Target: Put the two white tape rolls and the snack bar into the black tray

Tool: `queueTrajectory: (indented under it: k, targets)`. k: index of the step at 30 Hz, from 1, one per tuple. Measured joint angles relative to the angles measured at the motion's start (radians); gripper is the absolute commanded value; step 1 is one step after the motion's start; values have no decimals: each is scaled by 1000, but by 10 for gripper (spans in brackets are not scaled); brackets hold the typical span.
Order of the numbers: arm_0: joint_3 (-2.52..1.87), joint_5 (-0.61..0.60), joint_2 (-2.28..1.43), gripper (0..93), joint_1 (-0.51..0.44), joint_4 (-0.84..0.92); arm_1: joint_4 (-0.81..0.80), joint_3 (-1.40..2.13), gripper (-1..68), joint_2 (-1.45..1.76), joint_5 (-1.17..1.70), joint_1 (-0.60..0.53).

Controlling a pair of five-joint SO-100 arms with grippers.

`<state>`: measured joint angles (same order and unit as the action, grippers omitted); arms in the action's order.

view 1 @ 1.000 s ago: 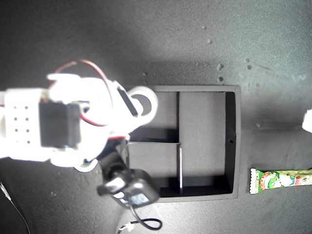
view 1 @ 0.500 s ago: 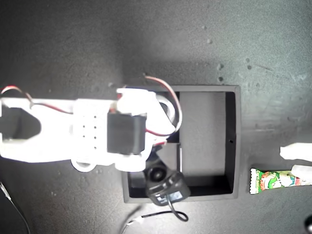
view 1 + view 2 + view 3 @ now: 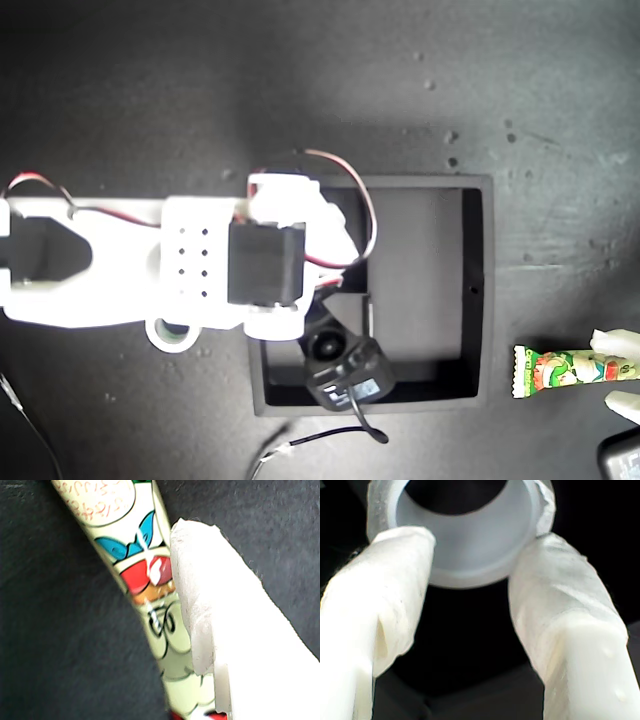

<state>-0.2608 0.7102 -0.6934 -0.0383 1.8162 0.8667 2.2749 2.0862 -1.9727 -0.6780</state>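
Observation:
The black tray (image 3: 486, 280) lies in the middle of the exterior view. My second arm (image 3: 200, 260) reaches in from that view's left and covers the tray's left part. In the second wrist view my second gripper (image 3: 470, 565) is shut on a white tape roll (image 3: 470, 535), held over the dark tray. The other white tape roll (image 3: 172, 335), with a greenish core, peeks out below that arm, outside the tray. The snack bar (image 3: 570, 368) lies to the tray's right. My first gripper (image 3: 617, 372) is open and straddles its far end; one finger (image 3: 225, 620) stands beside the snack bar (image 3: 140, 570).
A black wrist camera (image 3: 345, 368) hangs over the tray's near wall, and its cable (image 3: 320, 440) loops on the dark mat below. A thin wire (image 3: 20, 412) runs at the exterior view's lower left. A dark object (image 3: 625, 460) sits in that view's lower right corner.
My second arm has swung to the exterior view's right, carrying the roll over the tray. My first gripper has come in from the right edge and settled around the snack bar's end.

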Motion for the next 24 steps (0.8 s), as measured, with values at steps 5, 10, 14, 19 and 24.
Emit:
queueTrajectory:
  k: [5, 10, 14, 19, 24]
  targets:
    - [-97, -3, -215, 118, 32, 0, -130, 124, 219, 0, -37, -26]
    - [-244, 74, -508, 115, 8, 0, -167, 190, 115, 0, -48, -18]
    - [-345, 166, -661, 109, -91, 2, -172, 222, -2, 0, -67, -8]
    - [-499, 276, -706, 109, -222, 2, -169, 227, -4, 2, -133, 15]
    - [-655, 360, -706, 125, -305, 2, -43, 146, -5, 49, -295, 49]
